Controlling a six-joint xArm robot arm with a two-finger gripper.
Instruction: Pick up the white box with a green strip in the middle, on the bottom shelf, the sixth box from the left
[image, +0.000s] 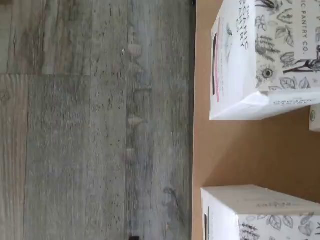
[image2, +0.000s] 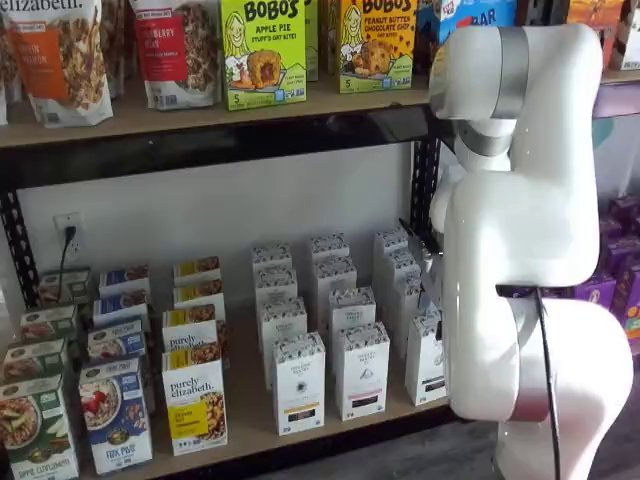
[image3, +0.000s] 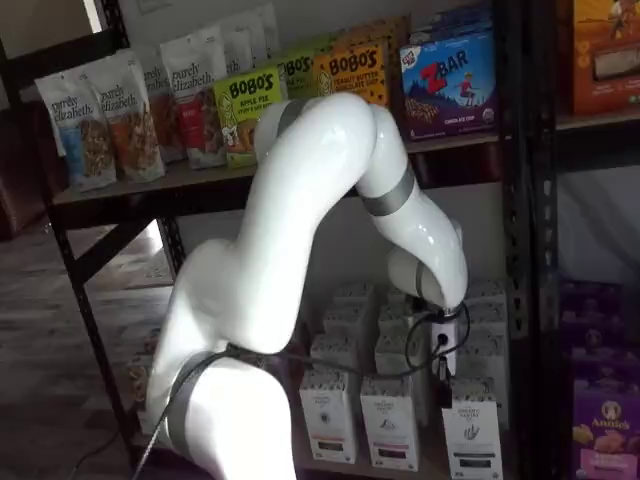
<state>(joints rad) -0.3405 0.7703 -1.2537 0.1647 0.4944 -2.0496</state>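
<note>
The white box is the front carton of the rightmost white column on the bottom shelf (image2: 250, 425). It shows in both shelf views (image2: 425, 358) (image3: 470, 432), half hidden by the arm in one. My gripper (image3: 439, 368) hangs from the white wrist just above and to the left of it. Only dark fingers and a cable show, with no plain gap, and nothing is held. The wrist view shows two speckled white cartons (image: 260, 55) (image: 260, 215) on the tan board (image: 240, 150), with a gap between them. I cannot tell which of the two is the white box.
More white cartons stand in rows behind and to the left (image2: 299, 382) (image2: 362, 370). Coloured cereal boxes (image2: 195, 400) fill the shelf's left part. A black rack upright (image3: 520, 250) stands to the right, with purple boxes (image3: 600, 350) beyond. The wood floor (image: 90, 125) lies before the shelf edge.
</note>
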